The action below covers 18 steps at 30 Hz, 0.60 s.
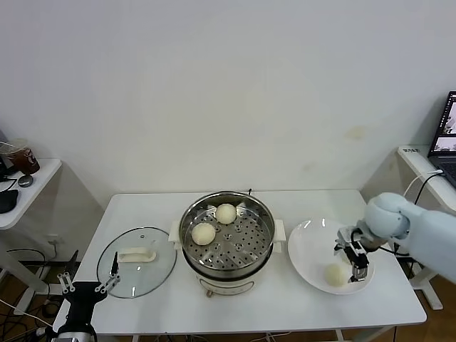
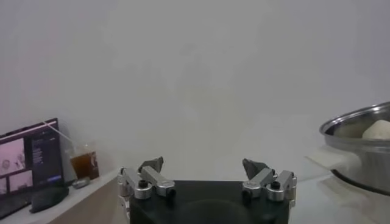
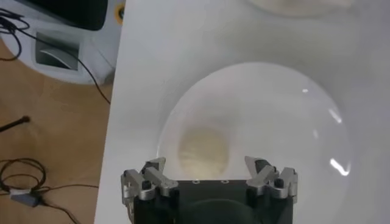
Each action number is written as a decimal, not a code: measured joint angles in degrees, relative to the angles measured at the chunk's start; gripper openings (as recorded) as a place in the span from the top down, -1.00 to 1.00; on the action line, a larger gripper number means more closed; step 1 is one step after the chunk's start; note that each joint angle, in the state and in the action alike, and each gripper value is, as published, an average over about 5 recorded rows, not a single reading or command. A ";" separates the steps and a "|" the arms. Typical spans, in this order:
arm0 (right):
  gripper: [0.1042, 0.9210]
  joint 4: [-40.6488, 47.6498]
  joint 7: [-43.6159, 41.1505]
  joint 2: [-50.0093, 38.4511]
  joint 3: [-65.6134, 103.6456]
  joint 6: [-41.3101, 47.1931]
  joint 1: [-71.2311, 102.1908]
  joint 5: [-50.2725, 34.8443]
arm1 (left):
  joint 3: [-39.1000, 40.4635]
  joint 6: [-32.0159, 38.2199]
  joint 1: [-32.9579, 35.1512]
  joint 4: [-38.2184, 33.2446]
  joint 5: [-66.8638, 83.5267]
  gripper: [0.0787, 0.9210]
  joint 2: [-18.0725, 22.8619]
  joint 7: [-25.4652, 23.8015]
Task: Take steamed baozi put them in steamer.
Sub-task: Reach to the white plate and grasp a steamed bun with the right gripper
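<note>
Steamed baozi [image 1: 225, 213]: round, no long axis or facing to tell; two on the tray of the steamer [image 1: 265, 226], one on the white plate [image 1: 308, 242]. Right gripper [image 1: 354, 259], fingers apart, hangs above the plate's bun. Left gripper [image 1: 88, 283] parked near the table's corner, fingers apart.

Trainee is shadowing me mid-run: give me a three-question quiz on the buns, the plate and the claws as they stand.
1. How many baozi lie in the steamer?
2. True or false: the right claw is shut on the baozi on the plate.
3. Where is the glass lid? A) on the steamer B) flat on the table, on the steamer's left C) in the left claw

Key: 1. Two. 2. False; it hangs open above that bun. 3. B.
</note>
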<state>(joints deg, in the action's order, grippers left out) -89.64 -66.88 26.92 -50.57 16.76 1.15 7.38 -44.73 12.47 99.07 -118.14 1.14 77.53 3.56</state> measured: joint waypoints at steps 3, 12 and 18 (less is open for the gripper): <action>-0.76 1.25 0.85 0.78 1.84 -0.07 2.57 1.16 | -0.05 -0.01 0.15 -0.10 -0.06 -0.77 0.10 0.00; -0.66 4.78 2.68 3.52 5.29 0.01 7.28 3.07 | -0.68 0.01 0.39 -0.32 -0.05 -0.77 0.13 0.03; -0.32 6.02 3.11 4.94 6.47 0.41 8.38 3.94 | -0.91 0.04 0.44 -0.35 -0.01 -0.77 0.24 0.06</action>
<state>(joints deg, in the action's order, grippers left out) -83.62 -63.77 31.87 -44.09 17.17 9.53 11.33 -45.64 12.51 99.51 -118.49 1.13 77.77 3.62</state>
